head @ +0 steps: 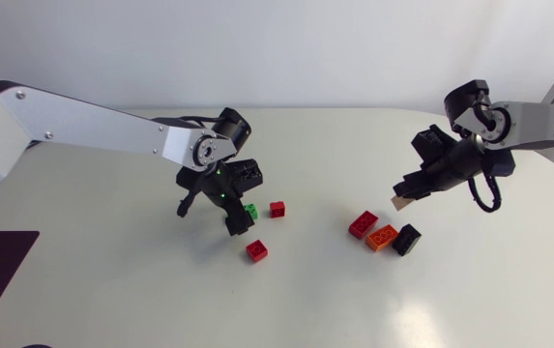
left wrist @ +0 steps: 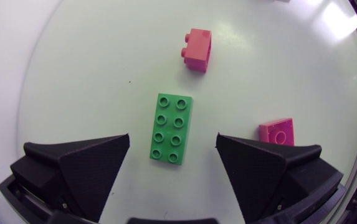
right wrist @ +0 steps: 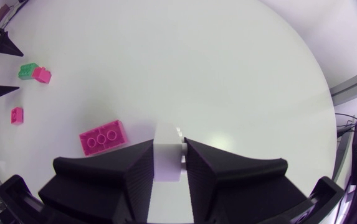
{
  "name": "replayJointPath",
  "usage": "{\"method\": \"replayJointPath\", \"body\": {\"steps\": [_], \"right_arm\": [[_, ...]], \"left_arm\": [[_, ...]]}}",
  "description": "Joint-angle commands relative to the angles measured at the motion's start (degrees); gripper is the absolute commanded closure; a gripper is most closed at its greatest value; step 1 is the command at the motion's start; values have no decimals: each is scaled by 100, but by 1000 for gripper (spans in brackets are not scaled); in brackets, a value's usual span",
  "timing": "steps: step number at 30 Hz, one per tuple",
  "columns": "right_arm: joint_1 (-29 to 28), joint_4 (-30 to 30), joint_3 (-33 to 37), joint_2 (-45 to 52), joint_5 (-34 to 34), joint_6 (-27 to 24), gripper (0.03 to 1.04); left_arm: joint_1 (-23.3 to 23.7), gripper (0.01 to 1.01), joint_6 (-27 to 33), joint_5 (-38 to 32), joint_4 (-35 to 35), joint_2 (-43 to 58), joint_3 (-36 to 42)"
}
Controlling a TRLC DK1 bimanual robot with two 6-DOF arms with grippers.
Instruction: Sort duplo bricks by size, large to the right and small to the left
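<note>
Key relation: the green brick [left wrist: 171, 127] lies flat on the table [head: 141, 290] between the fingers of the left gripper [left wrist: 173, 138], and neither finger touches it.
Long axis: taking 12 o'clock as straight ahead of the fingers, it runs 12–6, a hair toward 1–7. The fingers would therefore close across the short width (a good line for a pinch).
Brick size: two by four studs, so it is a large one. I judge it bound for the right side.
Left gripper: its fingers are spread wide, with a gap at each flank of the brick.
Left arm pose: in the head view it comes in from 9 o'clock and stops short of the table's middle, with the wrist bent down over the brick.
Neighbours: a small red brick [left wrist: 198, 49] lies at 12 o'clock ahead of the green one, apart from it. A second small brick [left wrist: 276, 132] lies at 3 o'clock, just outside one finger.
Nearer arm: the left. The right gripper [right wrist: 169, 146] is well apart, toward 3 o'clock in the head view.
Right gripper: clamped on a white brick [right wrist: 167, 163]. In the head view it is at 12 o'clock of the orange brick [head: 382, 237] in the right-hand group.
Next move (judgement): lower, close across the width, then lift and carry toward 3 o'clock.
Risk: the finger beside the second small brick may nudge it on the way down.
</note>
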Motion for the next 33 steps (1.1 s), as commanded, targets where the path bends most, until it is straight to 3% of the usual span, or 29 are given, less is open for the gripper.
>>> {"method": "replayJointPath", "body": {"steps": [1, 13, 19, 33], "right_arm": [[-37, -7, -123, 215, 86, -146, 846], [-28, -183, -114, 426, 227, -295, 836], [-10, -289, -167, 408, 227, -348, 834], [25, -341, -369, 232, 148, -462, 823]], "left_arm": [[63, 75, 258, -24, -72, 194, 149], [194, 120, 574, 125, -713, 721, 773], [256, 167, 671, 530, -986, 870, 1046], [432, 223, 865, 732, -1311, 1380, 1591]]}}
